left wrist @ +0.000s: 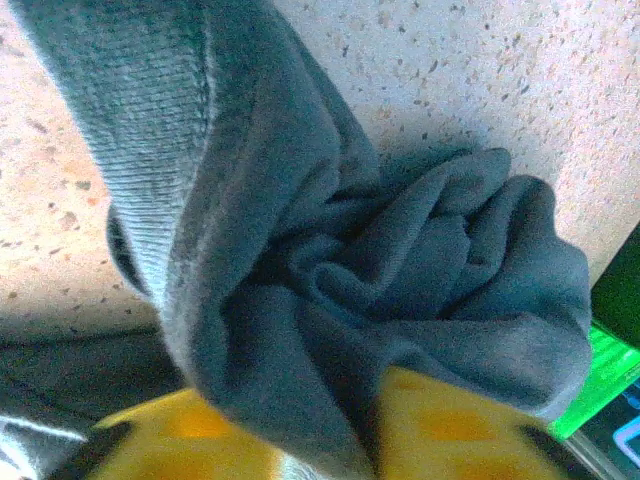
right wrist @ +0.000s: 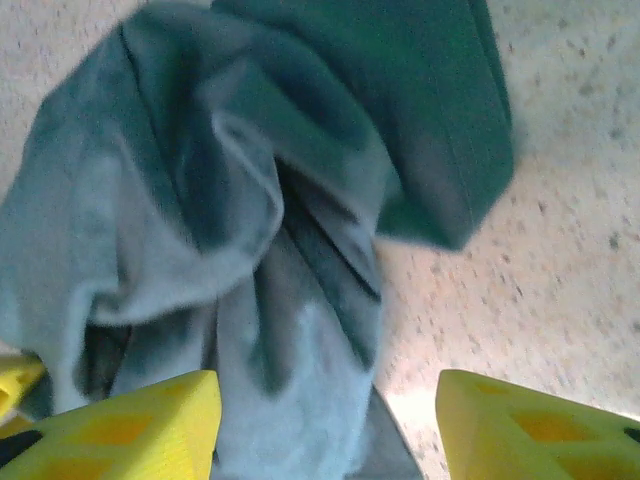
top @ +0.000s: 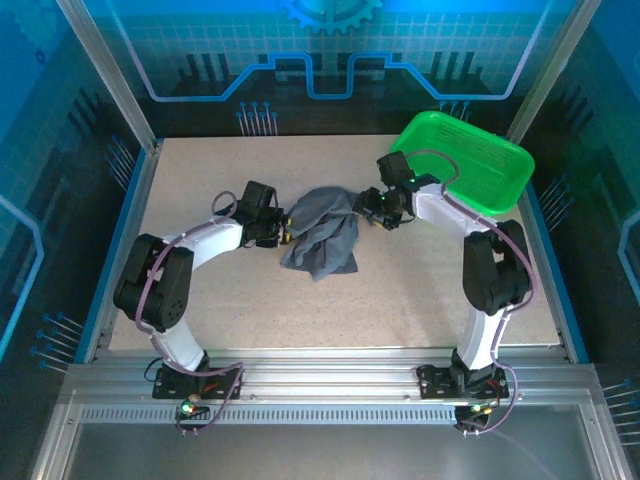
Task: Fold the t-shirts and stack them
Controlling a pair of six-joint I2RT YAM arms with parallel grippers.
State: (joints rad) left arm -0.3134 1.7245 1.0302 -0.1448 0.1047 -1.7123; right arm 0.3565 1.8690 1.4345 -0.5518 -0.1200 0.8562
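The t-shirt (top: pixel 322 238) is plain dark slate-grey, the counter (top: pixel 400 295) beige with fine dark speckles, the basket (top: pixel 500 165) bright green, the left tool (left wrist: pixel 320 445) and right tool (right wrist: pixel 330 425) yellow, the arms (top: pixel 215 240) white and black, and the backdrop (top: pixel 400 50) blue with a pale grid.

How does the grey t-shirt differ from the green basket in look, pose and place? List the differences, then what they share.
The t-shirt is dark grey soft cloth; the basket is bright green stiff mesh. The t-shirt lies crumpled in a heap; the basket has a firm open tray shape. The t-shirt sits mid-table; the basket sits at the far right corner. Both sit on the speckled table.
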